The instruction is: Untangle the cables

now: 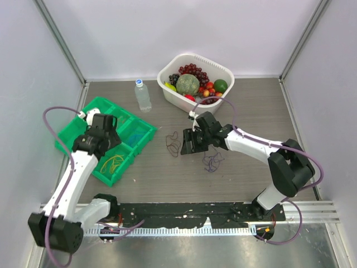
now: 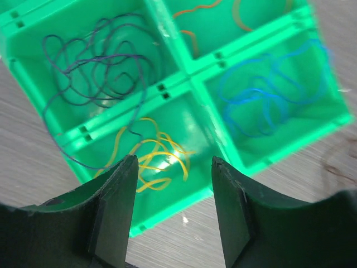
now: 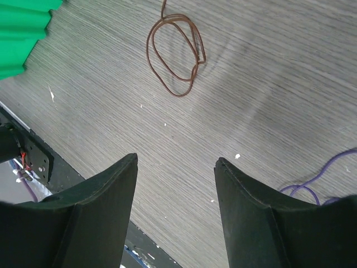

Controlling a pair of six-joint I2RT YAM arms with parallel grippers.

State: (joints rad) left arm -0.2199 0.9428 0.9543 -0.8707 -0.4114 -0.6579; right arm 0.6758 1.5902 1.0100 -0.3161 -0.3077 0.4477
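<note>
Cables: purple loop (image 2: 95,61), yellow loop (image 2: 156,159) and blue loop (image 2: 268,97) each lie in own compartment of green tray (image 2: 178,84); brown loop (image 3: 175,53) and purple strand (image 3: 312,184) lie apart on table (image 3: 251,84). Left gripper (image 2: 174,162) over tray, jaws apart, empty; right gripper (image 3: 175,162) above table, jaws apart, empty. Bottle (image 1: 143,96) label too small to read

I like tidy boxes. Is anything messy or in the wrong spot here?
Yes. In the green tray, the purple wire spills over the divider into the yellow wire's box. A brown wire and a second purple wire lie loose on the table, outside the tray.
</note>
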